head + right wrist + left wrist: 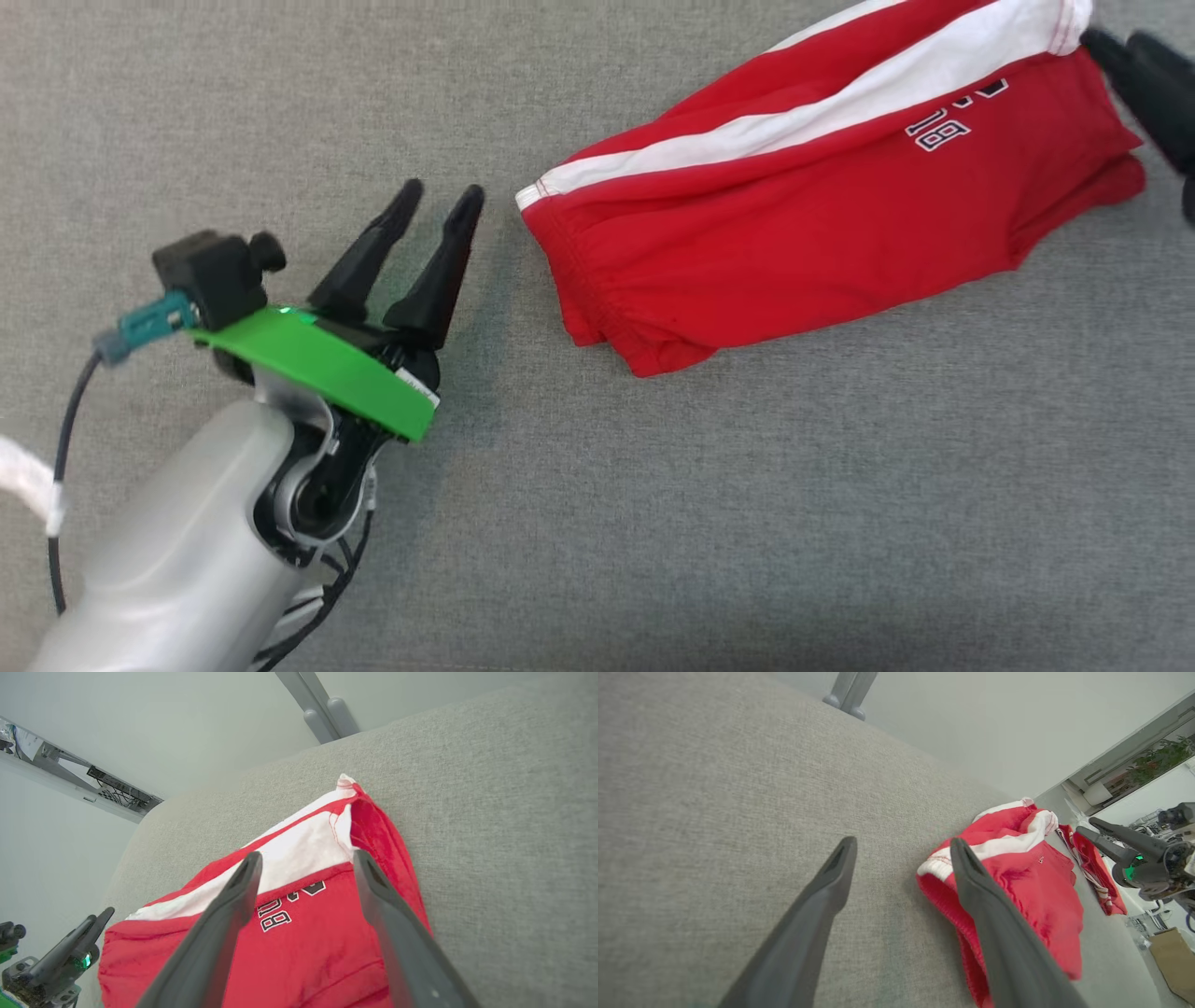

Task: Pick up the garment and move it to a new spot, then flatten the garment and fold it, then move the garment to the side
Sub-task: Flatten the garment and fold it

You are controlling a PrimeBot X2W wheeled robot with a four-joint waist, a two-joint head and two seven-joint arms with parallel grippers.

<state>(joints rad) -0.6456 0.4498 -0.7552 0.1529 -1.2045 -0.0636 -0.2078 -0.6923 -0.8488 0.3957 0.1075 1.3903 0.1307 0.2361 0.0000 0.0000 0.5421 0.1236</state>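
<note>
Garment [822,205], red and folded, lies at upper right on the grey desk [653,523]; left pincer [442,191] and right pincer [306,856] stand wide and empty near its two ends. Risk: uneven grips in dragging it aside could spill the fold.

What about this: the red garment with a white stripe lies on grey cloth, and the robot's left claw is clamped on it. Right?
Not quite. The left gripper is not clamped on the garment: the head view shows it open, short of the waistband end, not touching. The rest holds: red, white stripe, on grey cloth.
</note>
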